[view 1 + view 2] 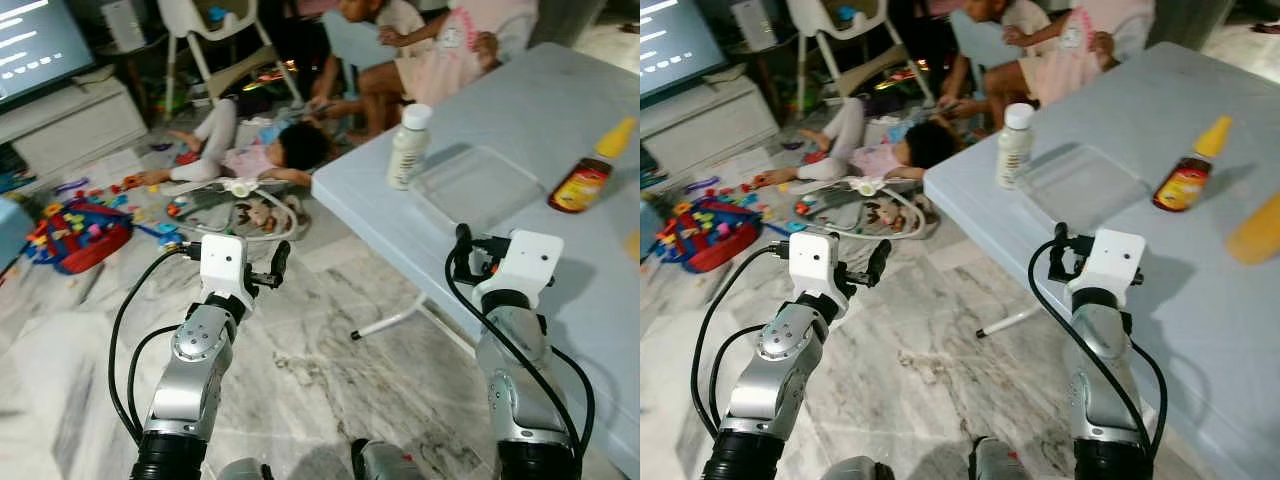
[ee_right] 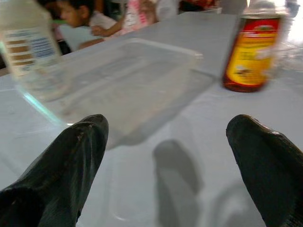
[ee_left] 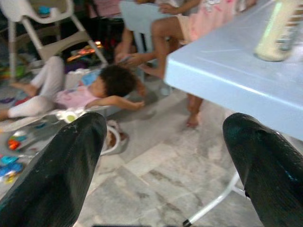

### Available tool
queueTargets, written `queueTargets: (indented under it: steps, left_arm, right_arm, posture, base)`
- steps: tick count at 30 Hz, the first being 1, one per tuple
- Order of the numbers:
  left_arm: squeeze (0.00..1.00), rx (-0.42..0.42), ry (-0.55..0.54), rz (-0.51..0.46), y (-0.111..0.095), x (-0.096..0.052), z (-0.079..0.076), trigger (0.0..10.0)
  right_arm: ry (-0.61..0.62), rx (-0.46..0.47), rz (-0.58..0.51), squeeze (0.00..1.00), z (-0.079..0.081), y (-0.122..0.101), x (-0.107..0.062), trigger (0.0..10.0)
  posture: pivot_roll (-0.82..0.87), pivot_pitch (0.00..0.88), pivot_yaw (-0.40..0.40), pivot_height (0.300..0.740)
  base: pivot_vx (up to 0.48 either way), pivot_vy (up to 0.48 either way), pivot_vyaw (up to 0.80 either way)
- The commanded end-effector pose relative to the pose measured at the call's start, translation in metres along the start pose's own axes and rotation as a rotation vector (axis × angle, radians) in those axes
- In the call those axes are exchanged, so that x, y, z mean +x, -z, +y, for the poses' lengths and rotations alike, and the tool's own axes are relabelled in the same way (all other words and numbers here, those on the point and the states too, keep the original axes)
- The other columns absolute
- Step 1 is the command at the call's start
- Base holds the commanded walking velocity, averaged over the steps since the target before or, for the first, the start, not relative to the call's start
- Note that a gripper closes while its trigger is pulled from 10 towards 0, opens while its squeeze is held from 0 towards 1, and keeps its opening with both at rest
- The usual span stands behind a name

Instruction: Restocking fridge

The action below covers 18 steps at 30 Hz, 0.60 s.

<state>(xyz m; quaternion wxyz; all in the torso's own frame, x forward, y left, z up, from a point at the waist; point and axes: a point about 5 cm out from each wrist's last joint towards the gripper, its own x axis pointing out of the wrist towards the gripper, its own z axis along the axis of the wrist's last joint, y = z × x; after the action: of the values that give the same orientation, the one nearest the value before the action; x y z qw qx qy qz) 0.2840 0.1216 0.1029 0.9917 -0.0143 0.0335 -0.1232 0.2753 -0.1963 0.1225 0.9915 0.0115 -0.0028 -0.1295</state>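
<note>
Table (image 1: pixel 600 270): one white bottle (image 1: pixel 408 146), one clear tub (image 1: pixel 476 184), one brown sauce bottle (image 1: pixel 592 169). Right-eye adds orange item (image 1: pixel 1258 230). Right gripper (image 2: pixel 165 156), left gripper (image 3: pixel 161 161): jaws spread, empty.

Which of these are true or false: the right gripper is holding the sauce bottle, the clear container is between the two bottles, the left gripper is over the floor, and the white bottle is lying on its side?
1. The right gripper holds the sauce bottle. False: it is open and empty above the table.
2. The clear container lies between the two bottles. True.
3. The left gripper is over the floor. True.
4. The white bottle lies on its side. False: it stands upright near the table's edge.
</note>
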Motion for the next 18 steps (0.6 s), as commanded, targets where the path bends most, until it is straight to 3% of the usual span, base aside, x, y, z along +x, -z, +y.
queueTargets:
  steps: [1,6,11,18]
  left_arm:
    - [0.00,0.004,0.003,-0.002,-0.002,0.001,0.001,10.0]
    - [0.00,0.003,0.009,-0.008,-0.004,0.002,0.000,10.0]
    - [0.00,0.012,0.027,-0.006,-0.004,0.002,-0.001,10.0]
    - [0.00,0.031,0.038,-0.002,-0.007,0.002,0.003,10.0]
  right_arm:
    - [-0.005,0.013,-0.011,0.00,0.000,-0.003,-0.001,10.0]
    - [-0.036,0.055,-0.054,0.00,-0.001,-0.011,0.004,10.0]
    - [-0.073,0.200,-0.094,0.00,-0.001,-0.021,0.017,10.0]
    - [-0.080,0.316,-0.104,0.00,0.005,-0.026,0.027,10.0]
  posture:
    - [-0.06,0.088,0.078,0.740]
    - [-0.06,0.090,0.092,0.740]
    - [-0.05,0.093,0.116,0.740]
    - [-0.03,0.100,0.136,0.740]
  base:
    - [0.000,0.000,-0.80]
    - [0.000,0.000,-0.11]
    - [0.000,0.000,0.00]
    - [0.000,0.000,0.00]
